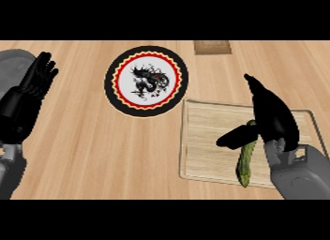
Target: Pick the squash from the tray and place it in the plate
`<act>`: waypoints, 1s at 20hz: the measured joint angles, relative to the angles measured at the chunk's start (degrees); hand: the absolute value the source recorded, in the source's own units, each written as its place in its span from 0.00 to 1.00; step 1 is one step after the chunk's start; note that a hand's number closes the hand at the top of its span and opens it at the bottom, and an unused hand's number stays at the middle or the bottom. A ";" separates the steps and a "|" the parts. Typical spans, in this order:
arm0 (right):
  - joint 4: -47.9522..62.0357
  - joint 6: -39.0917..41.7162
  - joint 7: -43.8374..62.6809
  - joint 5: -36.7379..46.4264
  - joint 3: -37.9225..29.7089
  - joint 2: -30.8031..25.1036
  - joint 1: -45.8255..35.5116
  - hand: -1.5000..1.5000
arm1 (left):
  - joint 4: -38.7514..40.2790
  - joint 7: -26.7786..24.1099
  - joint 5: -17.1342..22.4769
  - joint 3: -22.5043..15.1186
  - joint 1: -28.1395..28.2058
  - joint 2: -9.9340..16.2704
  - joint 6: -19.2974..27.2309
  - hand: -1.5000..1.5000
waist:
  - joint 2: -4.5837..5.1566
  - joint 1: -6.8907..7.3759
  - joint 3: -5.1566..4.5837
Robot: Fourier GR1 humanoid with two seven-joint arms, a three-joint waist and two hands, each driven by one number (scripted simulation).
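Observation:
A long green squash (246, 161) lies lengthwise on the wooden tray (209, 140) at the lower right. My right hand (272, 117) hangs over the squash's far end, fingers straight and pointing away, thumb (236, 137) spread to the left beside the squash; it is open and hides that end. The round plate (146, 80), with a black rim, red ring and a dark dragon figure on white, sits left of the tray and further back. My left hand (38, 77) rests open at the left edge, fingers up.
A small wooden block (213, 47) lies at the counter's far edge, behind the tray. A grey rounded shape (5, 63) shows at the far left behind my left hand. Bare wooden counter stretches between the plate and the near edge.

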 measured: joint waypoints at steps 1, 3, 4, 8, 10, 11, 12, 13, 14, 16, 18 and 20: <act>-0.11 1.64 1.14 -1.57 -0.25 -0.13 -0.38 0.00 | 0.08 -0.46 -0.14 -0.21 0.34 -0.20 -0.14 0.50 | 0.05 0.15 0.01; -1.23 4.40 3.02 -4.56 -0.34 -0.49 -0.67 0.00 | 0.20 -0.01 -0.25 -0.29 -0.05 -0.51 0.08 0.50 | 0.08 0.11 0.06; -1.15 5.32 3.78 -5.68 -0.44 -0.53 -1.21 0.00 | 0.15 0.60 -0.29 -0.29 -0.79 -0.52 0.18 0.50 | 0.13 0.21 0.08; -1.54 8.34 5.22 -8.98 -1.02 -2.63 -0.86 0.00 | 0.11 0.01 -0.19 0.13 -0.31 -0.56 -0.31 0.50 | 0.22 0.47 0.13; -1.43 9.08 6.01 -9.34 -0.94 -3.08 -1.06 0.00 | -0.89 0.81 -0.37 -0.17 -0.38 -0.79 -0.12 0.50 | 0.22 0.67 0.16; -0.93 9.42 5.94 -9.37 -0.84 -3.46 -0.86 0.00 | -0.65 1.03 -0.43 -0.21 -0.85 -0.90 -0.14 0.50 | 0.28 0.64 0.17; -0.63 9.89 5.93 -9.65 -1.05 -4.19 -0.80 0.00 | -0.55 0.55 -0.64 -0.27 -0.60 -1.14 -0.09 0.50 | 0.32 0.67 0.18; -0.46 10.36 5.86 -10.09 -1.25 -4.96 -0.36 0.00 | -0.07 0.47 -0.67 0.08 -0.79 -1.02 -0.11 0.50 | 0.34 0.56 0.17; 0.23 10.61 6.10 -9.84 -0.80 -5.04 -0.14 0.00 | 0.08 0.24 -0.67 0.23 -0.68 -0.98 -0.25 0.50 | 0.37 0.69 0.16; 1.50 11.41 6.25 -10.59 -1.03 -5.71 -0.08 0.00 | 0.19 0.48 -0.22 0.65 -0.93 -0.63 -0.89 0.50 | 0.41 0.84 0.16; 2.45 11.85 6.05 -10.46 -0.59 -6.04 1.11 0.00 | -0.15 0.76 -0.03 0.93 -1.01 -0.53 -1.12 0.50 | 0.41 0.88 0.18; 2.50 12.28 5.97 -10.67 -0.59 -6.55 2.49 0.00 | -0.07 0.22 -0.42 0.57 -0.41 -1.15 -1.01 0.50 | 0.41 0.76 0.20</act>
